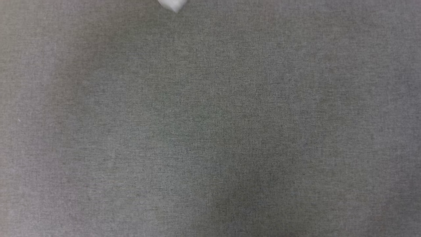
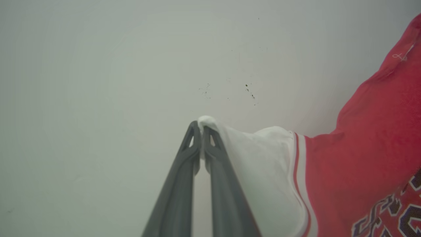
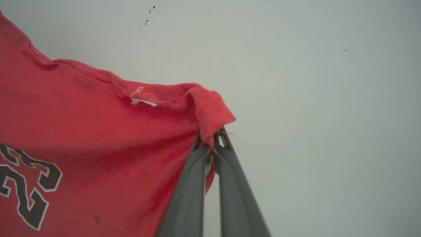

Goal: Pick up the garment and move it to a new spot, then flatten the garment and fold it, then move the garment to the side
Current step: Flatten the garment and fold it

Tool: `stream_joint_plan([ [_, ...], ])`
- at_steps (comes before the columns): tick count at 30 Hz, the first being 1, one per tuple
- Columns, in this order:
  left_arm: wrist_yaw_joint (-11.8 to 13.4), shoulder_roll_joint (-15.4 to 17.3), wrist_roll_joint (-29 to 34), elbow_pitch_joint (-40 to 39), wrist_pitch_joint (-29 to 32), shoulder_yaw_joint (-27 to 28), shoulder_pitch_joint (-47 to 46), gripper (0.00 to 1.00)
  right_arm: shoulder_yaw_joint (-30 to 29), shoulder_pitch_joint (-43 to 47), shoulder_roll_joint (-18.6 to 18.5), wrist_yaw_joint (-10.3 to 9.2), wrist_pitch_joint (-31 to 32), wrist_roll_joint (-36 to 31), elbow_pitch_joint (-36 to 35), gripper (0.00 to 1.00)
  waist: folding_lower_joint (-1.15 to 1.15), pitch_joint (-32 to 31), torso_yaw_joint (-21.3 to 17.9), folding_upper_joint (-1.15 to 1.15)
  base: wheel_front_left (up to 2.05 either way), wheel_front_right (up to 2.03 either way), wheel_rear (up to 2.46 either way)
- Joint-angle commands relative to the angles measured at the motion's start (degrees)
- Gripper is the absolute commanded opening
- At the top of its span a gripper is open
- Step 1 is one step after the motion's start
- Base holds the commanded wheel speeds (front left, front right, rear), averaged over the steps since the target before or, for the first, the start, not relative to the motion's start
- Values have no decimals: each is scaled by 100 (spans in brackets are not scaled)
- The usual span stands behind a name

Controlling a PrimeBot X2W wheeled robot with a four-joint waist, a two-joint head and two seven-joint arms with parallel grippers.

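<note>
Head view first: what lies under the robot?
— Grey cloth surface [image 1: 210,131] all over, with one white tip [image 1: 172,5] poking in at twelve o'clock. Likely a bit of sleeve, though I cannot tell for sure.

Left wrist view?
— The left gripper [image 2: 201,126] is pinched tight on the edge of the white sleeve [image 2: 263,158]. From the fingertips the garment [image 2: 361,148] runs off toward four o'clock: white first, then the striped trim, then red, with the numerals [image 2: 394,214] low at that side. Behind it all is a pale surface [image 2: 98,82].

And the right wrist view?
— The right gripper [image 3: 212,140] is clamped on a red hem corner [image 3: 213,112], which folds over the fingertips. Here the cloth runs the other way, toward eight and nine o'clock.

So the shirt hangs between the two arms?
— That's my reading. Each arm holds one end, the long axis spans from gripper to gripper, and neither arm is nearer. The next move, I judge, is lowering both together onto the grey surface with the arms held apart, so the span lands taut. If they drift inward, it would land bunched.
</note>
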Motion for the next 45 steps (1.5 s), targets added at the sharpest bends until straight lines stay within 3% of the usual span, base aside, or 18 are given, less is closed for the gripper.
stream_joint_plan([
  [1,-64,-47,27,144,-53,13,-138,0,41,-191,62,-7,-77,6,137,0,-1,39,0,0,0,0,0],
  [13,-455,-336,-1,1182,-408,-178,-286,0,701,-374,271,-6,-509,339,1042,0,-1,447,55,0,0,0,0],
  [27,-613,-634,-337,1599,-894,-582,1501,0,1442,1184,462,-6,-1189,1047,1591,0,-1,379,80,0,0,0,0],
  [38,-284,-370,-641,768,-989,-629,3917,0,1848,3009,378,-6,-1607,1531,1335,0,-1,-379,46,0,0,0,0],
  [45,132,142,-967,-274,-996,-686,5832,0,2000,4418,90,-6,-1734,1929,1001,0,-1,-1141,-20,0,0,0,0],
])
